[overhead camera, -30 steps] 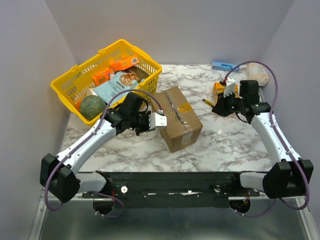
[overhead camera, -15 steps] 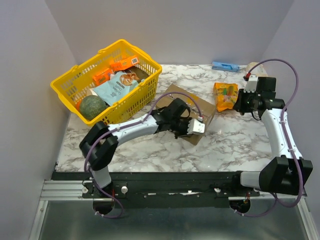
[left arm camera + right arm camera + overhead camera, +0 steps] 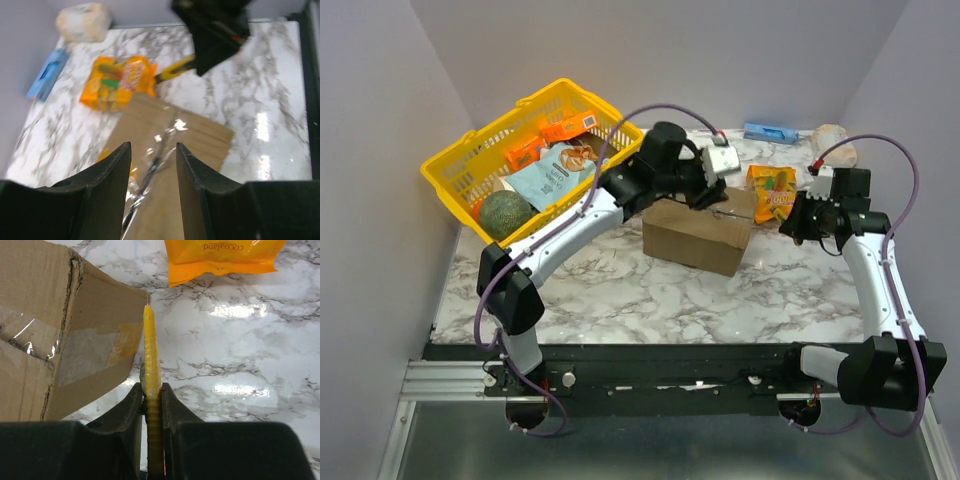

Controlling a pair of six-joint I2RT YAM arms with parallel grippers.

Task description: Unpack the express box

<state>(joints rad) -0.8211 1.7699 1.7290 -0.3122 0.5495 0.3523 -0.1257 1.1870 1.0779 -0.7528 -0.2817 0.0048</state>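
The express box [image 3: 695, 236], brown cardboard with a clear tape seam, lies at mid-table. My left gripper [image 3: 713, 198] hovers just over its top, open. In the left wrist view the box [image 3: 200, 140] lies below the left gripper [image 3: 152, 146], with the torn tape seam between the fingers [image 3: 107, 170] and nothing held. My right gripper [image 3: 796, 222] stands just right of the box, shut on a yellow utility knife [image 3: 150, 350]. In the right wrist view the knife tip is close to the box [image 3: 55, 315] at its corner. The knife [image 3: 175, 70] also shows in the left wrist view.
A yellow basket [image 3: 450, 165] with a green round fruit [image 3: 505, 213] and several packets stands at the back left. An orange snack bag [image 3: 770, 190] lies behind the box. A blue packet [image 3: 768, 132] and a pale bag [image 3: 832, 143] sit at the back right.
My left arm swung from the box's near-left side over its top and its gripper opened. The box turned and shifted right. The right arm stayed at the right, still gripping the knife.
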